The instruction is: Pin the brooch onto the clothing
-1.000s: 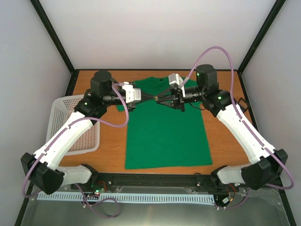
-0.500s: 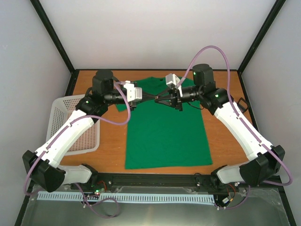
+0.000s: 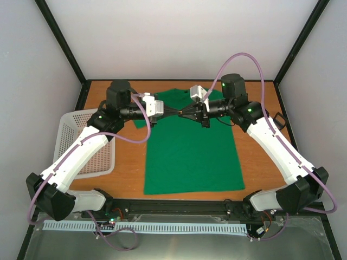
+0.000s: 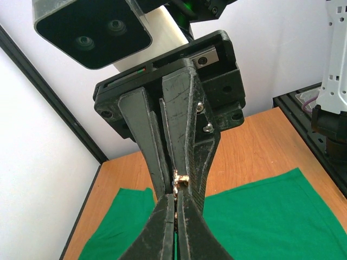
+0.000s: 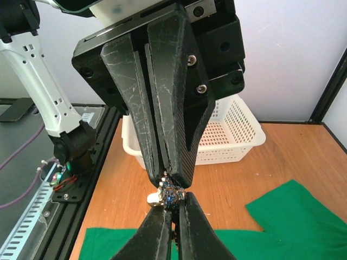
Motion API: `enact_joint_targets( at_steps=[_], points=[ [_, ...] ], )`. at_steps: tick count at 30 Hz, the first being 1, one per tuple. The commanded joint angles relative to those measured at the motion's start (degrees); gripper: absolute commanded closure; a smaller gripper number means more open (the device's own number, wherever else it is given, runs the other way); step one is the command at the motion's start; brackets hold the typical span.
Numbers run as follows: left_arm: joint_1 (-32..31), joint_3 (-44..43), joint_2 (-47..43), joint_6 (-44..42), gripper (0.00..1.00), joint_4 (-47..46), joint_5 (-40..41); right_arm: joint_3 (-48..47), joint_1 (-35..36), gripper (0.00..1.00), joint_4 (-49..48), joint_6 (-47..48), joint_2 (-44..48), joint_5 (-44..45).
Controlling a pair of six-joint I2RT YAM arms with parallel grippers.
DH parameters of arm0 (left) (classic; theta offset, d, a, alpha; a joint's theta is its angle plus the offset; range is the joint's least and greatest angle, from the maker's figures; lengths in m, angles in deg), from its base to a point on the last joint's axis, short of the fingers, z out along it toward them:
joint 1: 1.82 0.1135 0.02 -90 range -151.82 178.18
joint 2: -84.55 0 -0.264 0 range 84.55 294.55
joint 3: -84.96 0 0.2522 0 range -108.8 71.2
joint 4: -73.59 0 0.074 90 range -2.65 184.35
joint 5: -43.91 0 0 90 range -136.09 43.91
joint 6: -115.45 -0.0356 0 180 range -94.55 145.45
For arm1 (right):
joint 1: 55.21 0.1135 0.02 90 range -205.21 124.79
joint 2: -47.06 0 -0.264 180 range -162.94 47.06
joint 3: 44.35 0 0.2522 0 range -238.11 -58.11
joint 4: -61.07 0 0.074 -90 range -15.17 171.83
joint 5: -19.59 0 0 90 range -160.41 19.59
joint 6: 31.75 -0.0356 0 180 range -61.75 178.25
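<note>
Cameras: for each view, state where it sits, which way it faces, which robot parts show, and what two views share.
Top: above, behind the bases, looking down at the shirt; both arms show.
Left wrist: looks along left fingers at right fingers.
Right wrist: looks along right fingers at left fingers, basket behind.
Wrist views share the brooch.

No legible writing in any view.
The plain bright green short-sleeved T-shirt, the white plastic mesh basket at the left edge of the brown wooden table, and the black plastic jaws show only bare surfaces, screw heads and scratches. No letter, number, logo or label can be read on them.
</note>
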Motion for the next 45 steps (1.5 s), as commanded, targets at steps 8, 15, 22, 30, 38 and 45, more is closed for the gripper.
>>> enact_joint_targets(
  at_steps=[8,15,22,30,38,45],
  points=[
    [-0.05,0.71,-1.67,9.12,0.68,-10.10,3.73,5.35,1.05,0.97,-14.11,-12.05,3.22,6.89],
    [4.40,7.61,-6.70,27.15,0.29,-23.95,8.06,11.88,1.06,0.97,-20.77,-21.12,6.81,16.48],
    [7.81,13.33,-12.96,45.71,0.00,-25.92,27.38,22.51,-0.28,0.97,-32.67,-32.04,11.42,35.31],
    [16.72,12.32,-7.05,58.79,0.00,-11.49,40.60,21.95,-1.02,0.97,-43.81,-45.60,-0.56,49.24],
    [18.44,3.83,15.09,47.77,0.14,-7.85,26.75,13.49,-1.49,0.97,-51.09,-53.01,-19.61,51.90],
    [18.37,-1.43,30.13,36.55,0.22,-11.15,21.25,4.94,-3.01,0.97,-54.52,-55.65,-34.92,46.00]
  ],
)
